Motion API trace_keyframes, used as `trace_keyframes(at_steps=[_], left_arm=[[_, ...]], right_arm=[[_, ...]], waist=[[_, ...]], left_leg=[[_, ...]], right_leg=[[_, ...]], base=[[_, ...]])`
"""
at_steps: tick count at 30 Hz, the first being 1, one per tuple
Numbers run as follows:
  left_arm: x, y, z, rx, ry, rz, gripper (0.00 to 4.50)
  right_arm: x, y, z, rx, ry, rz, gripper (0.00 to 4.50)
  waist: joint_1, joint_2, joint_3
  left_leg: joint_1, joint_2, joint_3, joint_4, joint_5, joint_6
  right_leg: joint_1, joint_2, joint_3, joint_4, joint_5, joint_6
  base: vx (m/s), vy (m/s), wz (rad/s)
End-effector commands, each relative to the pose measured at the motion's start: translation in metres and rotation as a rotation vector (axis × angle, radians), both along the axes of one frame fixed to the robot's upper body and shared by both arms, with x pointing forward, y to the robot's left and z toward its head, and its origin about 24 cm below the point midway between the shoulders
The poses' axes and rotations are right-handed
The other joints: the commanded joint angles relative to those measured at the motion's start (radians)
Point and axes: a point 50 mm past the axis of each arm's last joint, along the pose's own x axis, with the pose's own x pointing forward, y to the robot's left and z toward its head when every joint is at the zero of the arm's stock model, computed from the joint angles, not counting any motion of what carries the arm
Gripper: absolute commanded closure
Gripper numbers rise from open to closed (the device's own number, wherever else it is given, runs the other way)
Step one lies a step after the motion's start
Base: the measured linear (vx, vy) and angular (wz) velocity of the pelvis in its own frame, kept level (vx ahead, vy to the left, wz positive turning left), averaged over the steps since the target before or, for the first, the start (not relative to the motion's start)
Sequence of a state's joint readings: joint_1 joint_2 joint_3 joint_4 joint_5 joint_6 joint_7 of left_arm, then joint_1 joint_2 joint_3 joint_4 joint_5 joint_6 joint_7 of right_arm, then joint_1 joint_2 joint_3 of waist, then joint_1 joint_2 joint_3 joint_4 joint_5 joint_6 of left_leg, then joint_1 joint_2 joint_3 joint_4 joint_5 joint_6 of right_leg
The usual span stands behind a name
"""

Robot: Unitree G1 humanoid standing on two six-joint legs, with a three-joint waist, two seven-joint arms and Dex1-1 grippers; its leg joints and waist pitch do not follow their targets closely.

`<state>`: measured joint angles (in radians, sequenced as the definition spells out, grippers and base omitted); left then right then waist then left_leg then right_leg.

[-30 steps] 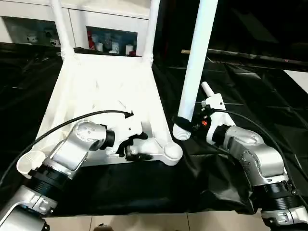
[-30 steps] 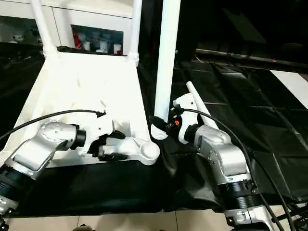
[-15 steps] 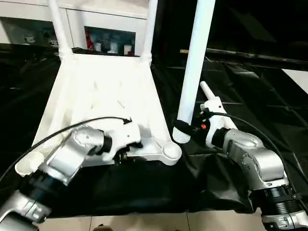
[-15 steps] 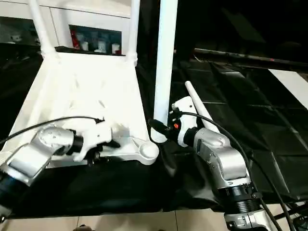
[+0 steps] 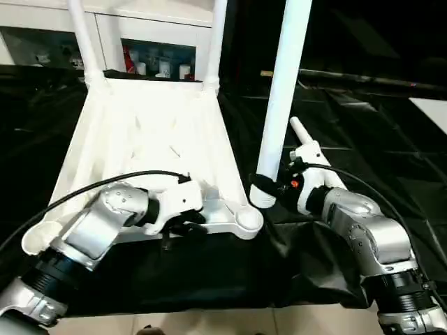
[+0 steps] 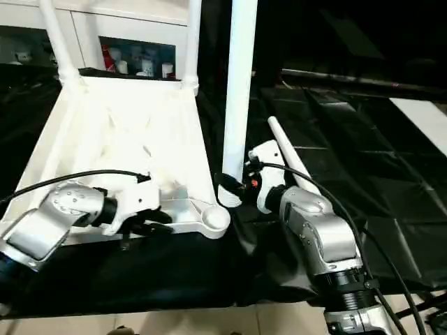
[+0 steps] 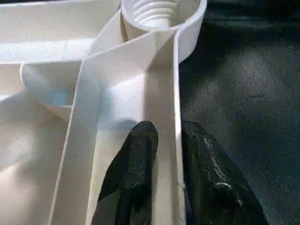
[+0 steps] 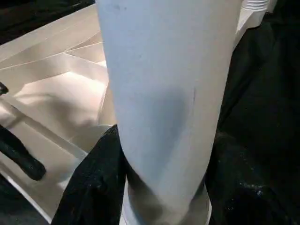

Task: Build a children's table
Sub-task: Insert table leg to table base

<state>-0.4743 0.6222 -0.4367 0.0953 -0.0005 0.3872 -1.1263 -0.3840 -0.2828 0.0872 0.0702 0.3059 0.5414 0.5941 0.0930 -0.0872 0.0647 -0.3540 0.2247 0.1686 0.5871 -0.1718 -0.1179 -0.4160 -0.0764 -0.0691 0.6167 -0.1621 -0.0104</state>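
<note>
My left hand (image 7: pixel 161 154) has just narrowed onto the near rim of the upturned table top (image 5: pixel 150 139) at 7 o'clock on the bench (image 5: pixel 363 153), steadying it. My right hand (image 8: pixel 157 183) holds a leg (image 5: pixel 279 105) upright beside the empty socket (image 5: pixel 248 220).

Overhead glare bleaches the white tabletop (image 5: pixel 150 139); surroundings dim.
</note>
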Motion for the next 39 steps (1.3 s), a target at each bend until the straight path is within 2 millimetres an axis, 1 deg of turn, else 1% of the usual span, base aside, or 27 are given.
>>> trace_keyframes(at_steps=[1, 2, 3, 4, 5, 8, 9, 10, 11, 12, 13, 15, 17, 18, 19, 20, 22, 23, 24, 27, 28, 32, 33, 34, 36, 38, 39], left_arm=[[-0.001, 0.000, 0.002, 0.017, -0.004, -0.014, 3.74], [-0.001, 0.001, 0.002, 0.022, -0.002, -0.015, 3.74], [-0.001, 0.003, 0.001, 0.030, 0.002, -0.016, 3.78], [-0.001, 0.004, 0.001, 0.034, 0.004, -0.017, 3.91], [-0.001, 0.005, 0.001, 0.037, 0.005, -0.017, 4.13], [-0.001, 0.006, 0.001, 0.044, 0.009, -0.019, 4.13], [-0.001, 0.008, 0.001, 0.051, 0.013, -0.021, 4.32], [-0.001, 0.008, 0.001, 0.051, 0.013, -0.021, 4.43], [-0.001, 0.008, 0.001, 0.052, 0.014, -0.022, 4.49], [-0.001, 0.008, 0.001, 0.052, 0.015, -0.022, 4.49], [0.000, 0.008, 0.001, 0.051, 0.016, -0.022, 4.50], [0.001, 0.006, 0.001, 0.023, 0.016, -0.012, 4.50], [0.001, 0.005, 0.001, 0.013, 0.017, -0.009, 4.50], [0.002, 0.003, 0.002, -0.004, 0.013, -0.008, 4.50], [0.002, 0.003, 0.002, -0.010, 0.010, -0.010, 4.50], [0.003, 0.000, 0.003, -0.047, -0.007, -0.016, 4.50], [0.003, -0.002, 0.003, -0.079, -0.007, -0.016, 4.50], [0.002, -0.003, 0.002, -0.089, -0.008, -0.017, 4.50], [0.002, -0.002, 0.001, -0.088, -0.004, -0.016, 4.50], [0.001, 0.004, -0.003, -0.062, -0.007, 0.008, 4.50], [0.001, 0.005, -0.003, -0.059, -0.005, 0.013, 4.50], [-0.001, 0.021, -0.007, 0.019, 0.026, 0.086, 4.50], [-0.001, 0.026, -0.008, 0.055, 0.018, 0.102, 4.50], [0.000, 0.029, -0.008, 0.071, 0.016, 0.118, 4.50], [0.001, 0.036, -0.008, 0.114, 0.013, 0.169, 4.50], [0.002, 0.038, -0.008, 0.133, 0.012, 0.181, 4.50], [0.001, 0.038, -0.006, 0.137, 0.014, 0.180, 4.50]], right_arm=[[-0.002, 0.001, 0.003, -0.002, -0.022, -0.005, 2.57], [-0.002, 0.001, 0.002, 0.000, -0.021, -0.005, 2.57], [-0.003, 0.002, 0.001, 0.002, -0.020, -0.005, 2.57], [-0.003, 0.003, 0.001, 0.002, -0.020, -0.005, 2.57], [-0.003, 0.004, 0.001, 0.003, -0.020, -0.005, 2.57], [-0.004, 0.005, 0.000, 0.007, -0.019, -0.006, 2.57], [-0.004, 0.005, -0.001, 0.010, -0.018, -0.009, 2.57], [-0.004, 0.005, -0.001, 0.011, -0.018, -0.010, 2.57], [-0.004, 0.005, -0.001, 0.013, -0.018, -0.011, 2.57], [-0.004, 0.006, 0.000, 0.015, -0.019, -0.012, 2.57], [-0.004, 0.006, 0.000, 0.016, -0.019, -0.013, 2.57], [-0.003, 0.006, 0.000, 0.016, -0.021, -0.012, 2.57], [-0.003, 0.006, 0.001, 0.015, -0.022, -0.012, 2.57], [-0.003, 0.005, 0.001, 0.014, -0.024, -0.011, 2.57], [-0.002, 0.005, 0.001, 0.014, -0.024, -0.011, 2.57], [-0.001, 0.004, 0.002, 0.014, -0.026, -0.011, 2.57], [0.000, 0.004, 0.003, 0.015, -0.028, -0.010, 2.57], [0.000, 0.004, 0.004, 0.015, -0.029, -0.011, 2.57], [0.001, 0.004, 0.004, 0.016, -0.030, -0.011, 2.57], [0.002, 0.005, 0.005, 0.027, -0.032, -0.012, 2.57], [0.002, 0.005, 0.005, 0.027, -0.032, -0.012, 2.57], [0.003, 0.007, 0.006, 0.027, -0.034, -0.005, 2.57], [0.003, 0.007, 0.006, 0.027, -0.034, -0.004, 2.57], [0.003, 0.007, 0.006, 0.026, -0.034, -0.003, 2.57], [0.004, 0.007, 0.006, 0.024, -0.034, -0.001, 2.57], [0.004, 0.007, 0.006, 0.024, -0.034, 0.000, 2.57], [0.005, 0.007, 0.007, 0.025, -0.035, 0.001, 2.57]], waist=[[0.003, 0.034, -0.070], [0.005, 0.041, -0.070], [0.006, 0.045, -0.070], [0.005, 0.042, -0.069], [0.006, 0.050, -0.070], [0.007, 0.055, -0.069], [0.007, 0.061, -0.068], [0.007, 0.060, -0.069], [0.008, 0.063, -0.069], [0.007, 0.063, -0.069], [0.008, 0.066, -0.070], [0.007, 0.067, -0.071], [0.007, 0.067, -0.072], [0.006, 0.063, -0.072], [0.008, 0.066, -0.072], [0.007, 0.063, -0.072], [0.011, 0.062, -0.072], [0.011, 0.059, -0.072], [0.013, 0.060, -0.073], [0.014, 0.059, -0.074], [0.013, 0.060, -0.074], [0.011, 0.058, -0.072], [0.007, 0.056, -0.070], [0.007, 0.056, -0.070], [0.000, 0.053, -0.066], [-0.003, 0.055, -0.065], [-0.005, 0.053, -0.065]], left_leg=[[0.007, -0.001, 0.003, -0.074, -0.288, -0.048], [0.008, -0.001, 0.001, -0.074, -0.288, -0.049], [0.007, -0.002, 0.001, -0.074, -0.287, -0.045], [0.006, -0.002, 0.003, -0.074, -0.289, -0.043], [0.007, -0.003, 0.002, -0.074, -0.293, -0.043], [0.007, -0.003, 0.001, -0.075, -0.293, -0.041], [0.007, -0.004, 0.001, -0.074, -0.302, -0.041], [0.008, -0.004, 0.001, -0.074, -0.305, -0.040], [0.008, -0.005, 0.001, -0.074, -0.305, -0.040], [0.008, -0.005, 0.001, -0.074, -0.306, -0.039], [0.009, -0.004, 0.001, -0.074, -0.305, -0.038], [0.008, -0.004, 0.001, -0.075, -0.297, -0.039], [0.008, -0.004, 0.001, -0.075, -0.294, -0.039], [0.007, -0.004, 0.002, -0.074, -0.290, -0.037], [0.009, -0.004, 0.002, -0.074, -0.295, -0.036], [0.008, -0.003, 0.002, -0.074, -0.294, -0.035], [0.007, -0.004, 0.003, -0.073, -0.286, -0.033], [0.007, -0.003, 0.003, -0.074, -0.287, -0.032], [0.007, -0.003, 0.003, -0.073, -0.283, -0.032], [0.005, -0.003, 0.003, -0.074, -0.266, -0.031], [0.006, -0.003, 0.003, -0.074, -0.263, -0.030], [0.007, -0.002, 0.004, -0.075, -0.271, -0.031], [0.006, -0.004, 0.003, -0.075, -0.282, -0.030], [0.006, -0.004, 0.003, -0.075, -0.282, -0.030], [0.007, -0.005, 0.003, -0.076, -0.302, -0.029], [0.008, -0.007, 0.001, -0.076, -0.315, -0.028], [0.006, -0.007, -0.001, -0.075, -0.320, -0.028]], right_leg=[[0.052, -0.047, 0.041, -0.071, -0.276, -0.150], [0.053, -0.048, 0.040, -0.070, -0.278, -0.151], [0.054, -0.048, 0.041, -0.070, -0.287, -0.151], [0.053, -0.047, 0.041, -0.074, -0.299, -0.147], [0.054, -0.047, 0.041, -0.075, -0.308, -0.143], [0.053, -0.047, 0.040, -0.075, -0.321, -0.144], [0.052, -0.048, 0.041, -0.078, -0.339, -0.141], [0.052, -0.048, 0.040, -0.079, -0.349, -0.138], [0.052, -0.048, 0.040, -0.080, -0.357, -0.134], [0.051, -0.047, 0.040, -0.081, -0.362, -0.132], [0.051, -0.048, 0.040, -0.081, -0.363, -0.131], [0.051, -0.047, 0.040, -0.079, -0.342, -0.136], [0.052, -0.046, 0.040, -0.077, -0.330, -0.139], [0.052, -0.046, 0.040, -0.077, -0.321, -0.142], [0.051, -0.047, 0.040, -0.077, -0.329, -0.142], [0.051, -0.047, 0.040, -0.078, -0.330, -0.141], [0.052, -0.049, 0.041, -0.079, -0.341, -0.134], [0.051, -0.048, 0.040, -0.080, -0.345, -0.132], [0.052, -0.049, 0.040, -0.079, -0.346, -0.130], [0.053, -0.049, 0.041, -0.076, -0.325, -0.131], [0.051, -0.048, 0.041, -0.075, -0.315, -0.133], [0.051, -0.047, 0.041, -0.074, -0.321, -0.135], [0.051, -0.048, 0.041, -0.077, -0.350, -0.127], [0.051, -0.048, 0.041, -0.077, -0.350, -0.127], [0.048, -0.048, 0.040, -0.085, -0.416, -0.107], [0.046, -0.050, 0.037, -0.092, -0.472, -0.090], [0.048, -0.052, 0.035, -0.096, -0.515, -0.071]], base=[[0.000, 0.000, 0.00], [0.000, 0.000, 0.00], [0.000, 0.000, 0.00], [0.000, 0.000, 0.00], [0.000, 0.000, 0.00], [0.000, 0.000, 0.00], [0.000, 0.000, 0.00], [0.000, 0.000, 0.00], [0.000, 0.000, 0.00], [0.000, 0.000, 0.00], [0.000, 0.000, 0.00], [0.000, 0.000, 0.00], [0.000, 0.000, 0.00], [0.000, 0.000, 0.00], [0.000, 0.000, 0.00], [0.000, 0.000, 0.00], [0.000, 0.000, 0.00], [0.000, 0.000, 0.00], [0.000, 0.000, 0.00], [0.000, 0.000, 0.00], [0.000, 0.000, 0.00], [0.000, 0.000, 0.00], [0.000, 0.000, 0.00], [0.000, 0.000, 0.00], [0.000, 0.000, 0.00], [0.000, 0.000, 0.00], [0.000, 0.000, 0.00]])
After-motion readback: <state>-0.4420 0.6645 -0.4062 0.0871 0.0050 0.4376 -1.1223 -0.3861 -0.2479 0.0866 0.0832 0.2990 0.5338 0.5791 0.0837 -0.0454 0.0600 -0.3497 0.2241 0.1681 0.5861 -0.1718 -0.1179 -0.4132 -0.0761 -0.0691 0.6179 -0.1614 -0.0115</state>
